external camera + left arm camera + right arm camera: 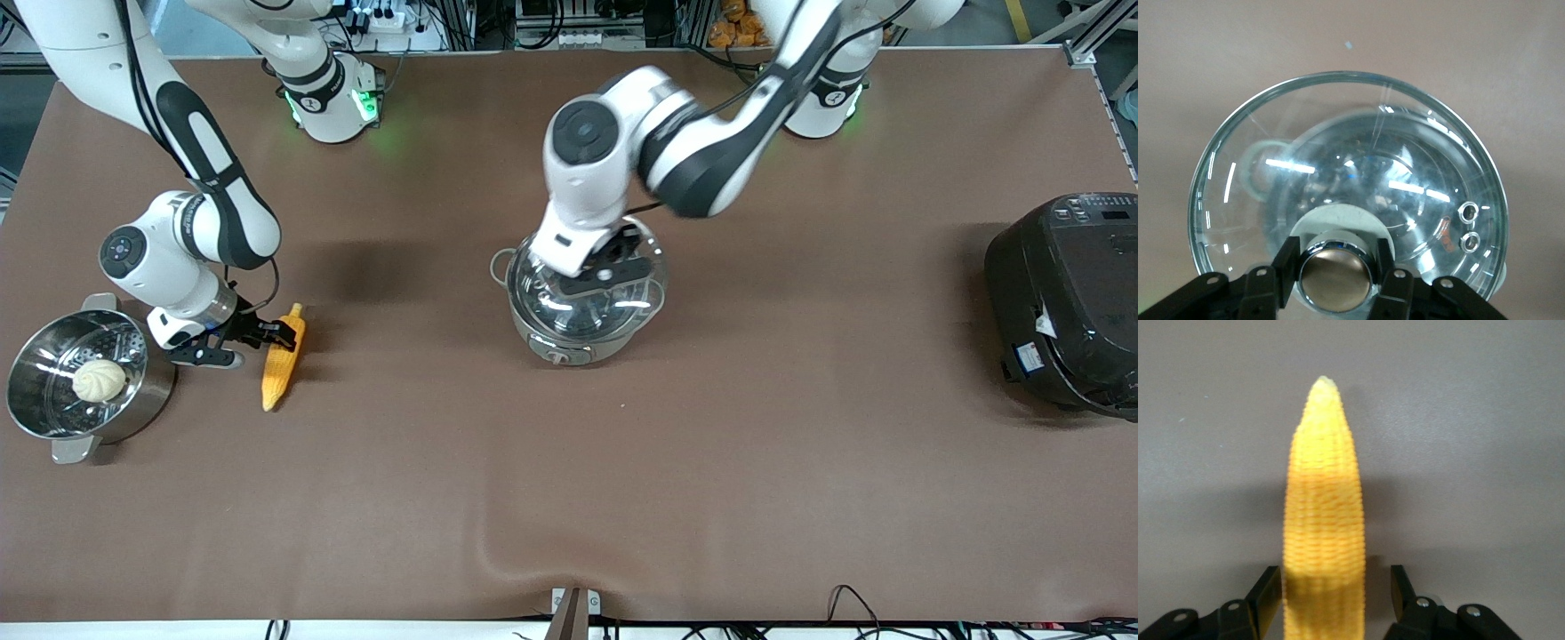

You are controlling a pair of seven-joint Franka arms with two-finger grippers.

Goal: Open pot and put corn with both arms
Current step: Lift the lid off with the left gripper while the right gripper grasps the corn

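The pot [569, 345] stands mid-table with its glass lid [556, 298] over it. My left gripper [613, 267] is over the pot. In the left wrist view it [1336, 273] is shut on the lid's round metal knob [1336, 280], a finger pressed against each side, and the lid [1338, 147] shows below. The corn [283, 360] lies on the table toward the right arm's end. My right gripper [249, 345] is low beside it. In the right wrist view it [1337, 593] is open, with a finger on each side of the corn [1325, 507] and a gap showing.
A steel steamer pot [53, 427] holding a white bun [99, 380] stands beside the right gripper, at the table's edge. A large black cooker [1067, 302] stands at the left arm's end. A brown mat covers the table.
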